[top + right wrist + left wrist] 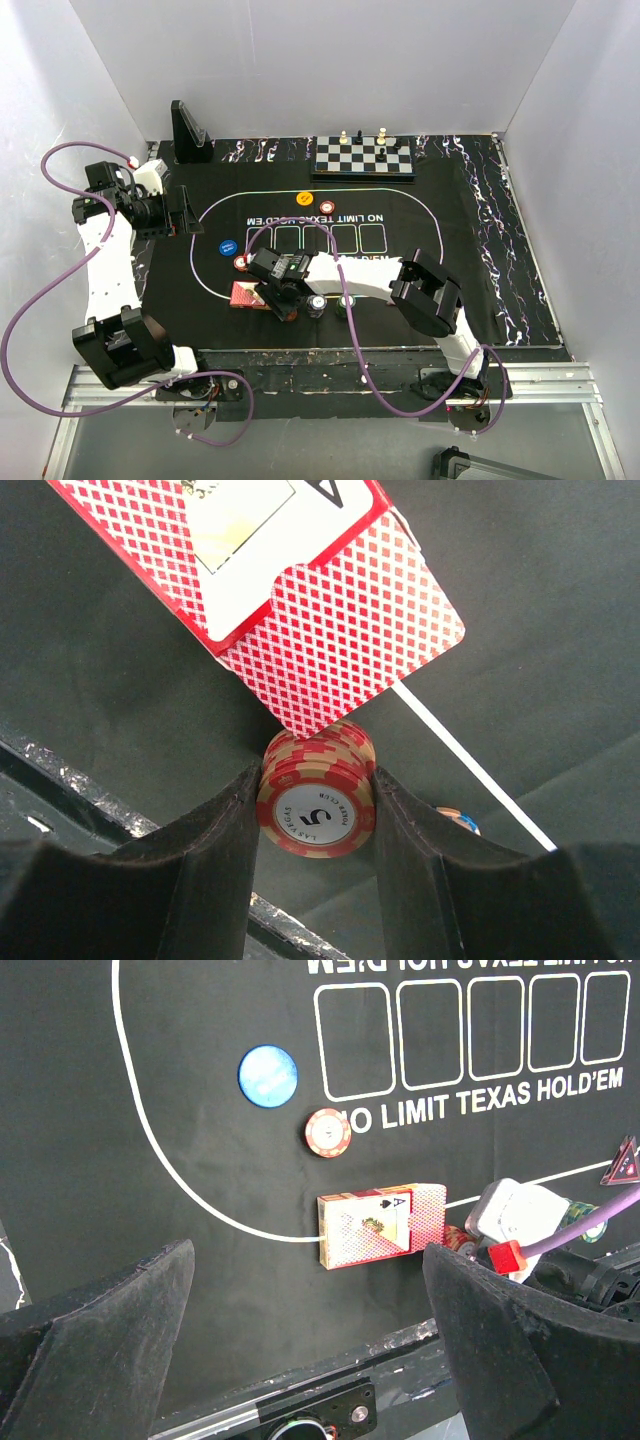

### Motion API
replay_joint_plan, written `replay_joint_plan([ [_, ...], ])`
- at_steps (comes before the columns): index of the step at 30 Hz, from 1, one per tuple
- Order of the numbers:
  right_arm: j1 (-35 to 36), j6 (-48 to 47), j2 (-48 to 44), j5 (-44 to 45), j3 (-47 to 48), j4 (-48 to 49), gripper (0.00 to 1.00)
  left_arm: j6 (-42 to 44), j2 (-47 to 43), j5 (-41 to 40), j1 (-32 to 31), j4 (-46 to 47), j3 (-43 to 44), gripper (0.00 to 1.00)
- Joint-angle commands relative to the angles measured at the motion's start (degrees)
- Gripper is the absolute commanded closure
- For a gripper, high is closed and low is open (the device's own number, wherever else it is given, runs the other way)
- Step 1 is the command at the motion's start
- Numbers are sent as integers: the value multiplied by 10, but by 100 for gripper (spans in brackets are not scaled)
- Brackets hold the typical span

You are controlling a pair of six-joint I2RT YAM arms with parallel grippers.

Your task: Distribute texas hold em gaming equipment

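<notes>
A red-patterned card pack (380,1222) lies flat at lower centre, an ace showing. At its right end, a short stack of red "5" chips (316,800) sits pinched in the right claw (316,825). A blue chip (268,1076) and a red-and-white chip (328,1132) lie flat at upper left, and a dark red triangular marker (622,1163) lies at the right edge.

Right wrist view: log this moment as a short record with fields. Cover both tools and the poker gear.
right tool: shut on red chip stack, stack marked 5
card box: flap open, flap tip by the stack
left tool: open, holding nothing
blue chip: flat on black mat, alone
chessboard: far edge, pieces standing on it
</notes>
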Motion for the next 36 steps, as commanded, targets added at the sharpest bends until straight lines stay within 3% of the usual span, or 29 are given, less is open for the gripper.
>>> replay_joint_plan([
  [1,-1,-3,-29,23,28,-5,85,6,-24,-1,2,7,-1,0],
  [5,-23,-2,-68,31,32,-7,99,4,-25,2,2,5,1,0],
  [14,-118,1,-182,50,-4,-26,99,4,-25,1,3,4,6,0],
  [23,-257,70,-313,72,-240,5,99,8,-25,8,2,9,-1,0],
  [29,-308,112,-333,99,-338,18,99,3,-18,19,3,9,-2,0],
  [36,-354,114,-323,86,-364,46,99,8,-18,20,2,9,-7,0],
])
